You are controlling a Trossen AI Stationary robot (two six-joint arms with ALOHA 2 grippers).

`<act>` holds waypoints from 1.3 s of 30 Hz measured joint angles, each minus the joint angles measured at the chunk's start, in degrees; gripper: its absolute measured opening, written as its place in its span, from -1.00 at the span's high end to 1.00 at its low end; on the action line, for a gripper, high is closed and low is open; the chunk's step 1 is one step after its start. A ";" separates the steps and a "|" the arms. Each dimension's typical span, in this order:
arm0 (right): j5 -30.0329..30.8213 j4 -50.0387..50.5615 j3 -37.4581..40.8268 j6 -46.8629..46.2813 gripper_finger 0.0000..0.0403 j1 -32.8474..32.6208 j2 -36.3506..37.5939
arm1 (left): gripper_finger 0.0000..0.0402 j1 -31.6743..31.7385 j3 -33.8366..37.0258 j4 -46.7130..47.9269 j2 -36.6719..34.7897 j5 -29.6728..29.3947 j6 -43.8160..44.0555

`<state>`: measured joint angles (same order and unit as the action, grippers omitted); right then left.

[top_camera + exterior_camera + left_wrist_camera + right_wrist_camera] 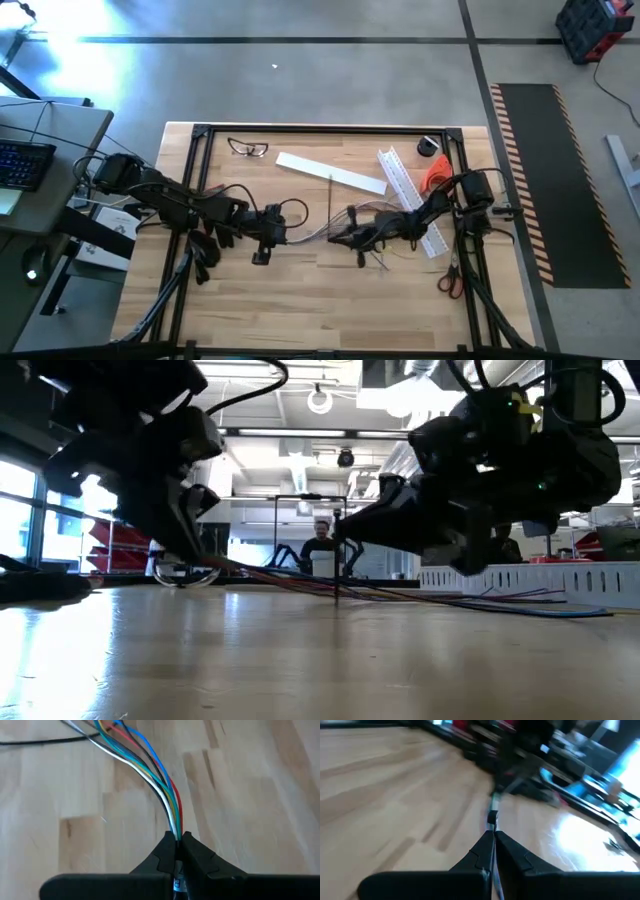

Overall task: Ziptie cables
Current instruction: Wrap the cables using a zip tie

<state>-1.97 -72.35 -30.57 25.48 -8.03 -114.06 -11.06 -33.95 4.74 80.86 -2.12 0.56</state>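
Note:
The cables are a bundle of thin coloured wires lying across the table's middle, their far ends fanning out near the right arm. My left gripper comes from the table's left and is shut on one end of the bundle. The ziptie is a thin dark strip standing about upright by the wires. My right gripper reaches in from the right and is shut on it. My left gripper pinches the cables' gathered end between its two fingers, all the wires together. The fingers run along the bundle, coming low from the table's left. The wires leave the fingers and slope down onto the wood. My right gripper pinches the ziptie between its two fingers, lying across the strip and coming about level from the table's right. The strip stands upright, its upper end above the fingers. Its lower end is at the table top; whether it touches I cannot tell.
A white channel lies toward the far edge, a second perforated white one under the right arm. Safety glasses sit far left, an orange object far right, red-handled scissors near right. A person sits beyond the table.

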 joint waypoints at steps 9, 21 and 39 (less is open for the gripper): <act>-8.05 3.91 -1.12 0.31 1.00 0.70 0.00 | 0.84 0.26 5.14 -4.13 0.46 -4.56 -3.84; -7.94 3.99 -1.20 -4.35 1.00 2.53 0.00 | 0.13 2.21 4.34 2.55 -8.60 -5.62 -2.30; -7.81 -5.54 -1.20 -15.40 1.00 3.89 0.02 | 0.21 -0.76 4.32 -59.64 20.10 -11.65 -10.74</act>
<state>-9.78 -77.89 -31.77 10.09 -4.14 -114.04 -11.83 -29.63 -54.89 100.96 -13.78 -10.17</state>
